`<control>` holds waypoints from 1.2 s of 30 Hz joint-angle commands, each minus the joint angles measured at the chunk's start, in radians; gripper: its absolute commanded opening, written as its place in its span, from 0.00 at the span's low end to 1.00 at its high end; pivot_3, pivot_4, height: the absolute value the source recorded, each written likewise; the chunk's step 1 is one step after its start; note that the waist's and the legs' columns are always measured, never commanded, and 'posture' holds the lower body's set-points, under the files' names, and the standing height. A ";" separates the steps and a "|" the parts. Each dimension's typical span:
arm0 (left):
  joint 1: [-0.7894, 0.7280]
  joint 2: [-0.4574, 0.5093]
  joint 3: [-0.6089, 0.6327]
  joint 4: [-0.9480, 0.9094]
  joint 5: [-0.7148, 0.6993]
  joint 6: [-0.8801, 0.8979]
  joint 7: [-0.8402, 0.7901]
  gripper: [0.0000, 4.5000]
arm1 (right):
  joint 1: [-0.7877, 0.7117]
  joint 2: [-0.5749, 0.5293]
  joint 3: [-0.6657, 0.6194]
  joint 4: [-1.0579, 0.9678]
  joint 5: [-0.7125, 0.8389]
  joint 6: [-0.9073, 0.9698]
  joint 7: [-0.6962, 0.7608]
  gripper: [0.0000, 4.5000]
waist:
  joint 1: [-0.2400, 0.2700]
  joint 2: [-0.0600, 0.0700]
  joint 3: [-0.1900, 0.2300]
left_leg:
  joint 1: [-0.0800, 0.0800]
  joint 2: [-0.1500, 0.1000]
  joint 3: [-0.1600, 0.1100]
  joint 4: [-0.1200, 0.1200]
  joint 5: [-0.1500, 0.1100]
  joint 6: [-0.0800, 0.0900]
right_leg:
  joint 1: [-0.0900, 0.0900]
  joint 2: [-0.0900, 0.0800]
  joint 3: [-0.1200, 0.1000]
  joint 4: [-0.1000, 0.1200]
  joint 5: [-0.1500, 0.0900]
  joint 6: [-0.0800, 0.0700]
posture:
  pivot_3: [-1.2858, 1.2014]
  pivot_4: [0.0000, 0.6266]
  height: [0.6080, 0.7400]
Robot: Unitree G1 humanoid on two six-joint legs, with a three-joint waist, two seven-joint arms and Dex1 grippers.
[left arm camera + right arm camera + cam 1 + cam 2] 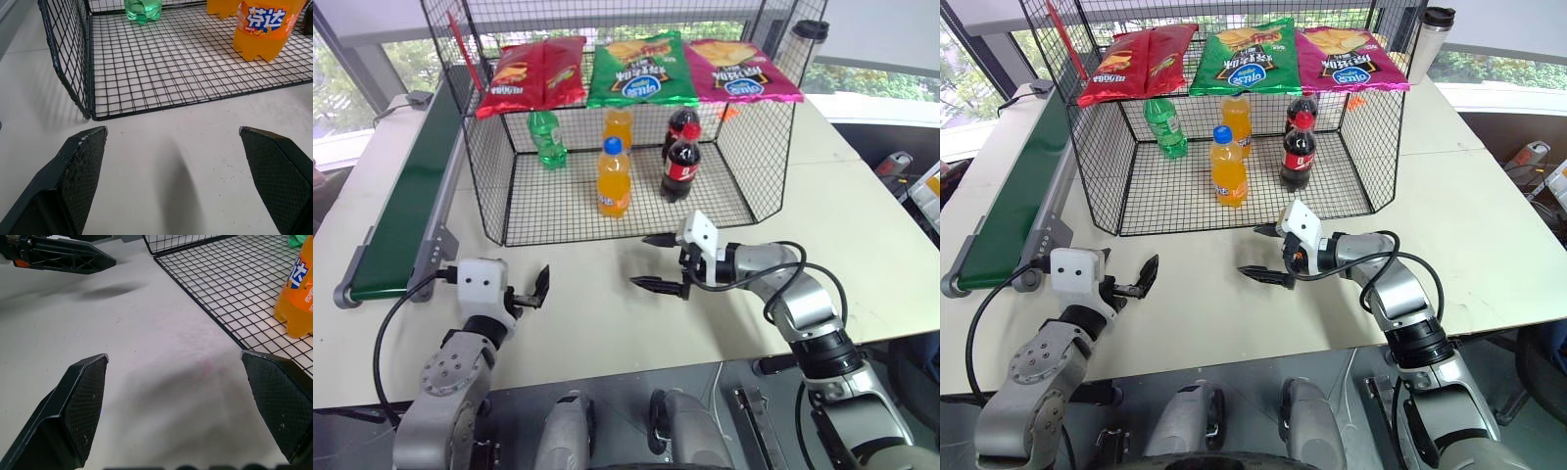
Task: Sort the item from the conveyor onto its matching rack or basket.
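Belt (396, 211) carries no bottle; both grippers, left (530, 291) and right (658, 261), hang wide and empty before cage (499, 211). Best wait, left staying near belt end.

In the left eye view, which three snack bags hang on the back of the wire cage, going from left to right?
red snack bag → green snack bag → pink snack bag, all along the back wall of the black wire cage.

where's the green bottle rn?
In the head views, the green bottle stands inside the wire cage, back-left corner, under the red chip bag and left of the orange bottles.
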 commanded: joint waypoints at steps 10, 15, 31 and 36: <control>-0.005 0.006 0.004 -0.044 0.002 -0.004 0.003 0.99 | -0.024 0.005 -0.008 -0.026 0.012 -0.017 0.003 1.00 | 0.000 0.000 0.000 | 0.000 0.000 0.000 0.000 0.000 0.000 | 0.000 0.000 0.000 0.000 0.000 0.000 | 0.52 0.24 1.00; -0.008 0.007 0.009 -0.046 -0.001 0.002 0.004 0.99 | -0.025 0.007 -0.007 -0.024 0.011 -0.018 0.002 1.00 | 0.000 0.000 0.000 | 0.000 0.000 0.000 0.000 0.000 0.000 | 0.000 0.000 0.000 0.000 0.000 0.000 | 0.52 0.24 1.00; -0.021 0.010 0.015 -0.050 0.001 0.012 0.003 0.99 | -0.021 0.005 -0.006 -0.024 0.012 -0.020 0.005 1.00 | 0.000 0.000 0.000 | 0.000 0.000 0.000 0.000 0.000 0.000 | 0.000 0.000 0.000 0.000 0.000 0.000 | 0.52 0.24 1.00; -0.024 0.009 0.010 -0.049 0.004 0.010 0.005 0.99 | -0.022 0.005 -0.007 -0.023 0.012 -0.020 0.005 1.00 | 0.000 0.000 0.000 | 0.000 0.000 0.000 0.000 0.000 0.000 | 0.000 0.000 0.000 0.000 0.000 0.000 | 0.52 0.24 1.00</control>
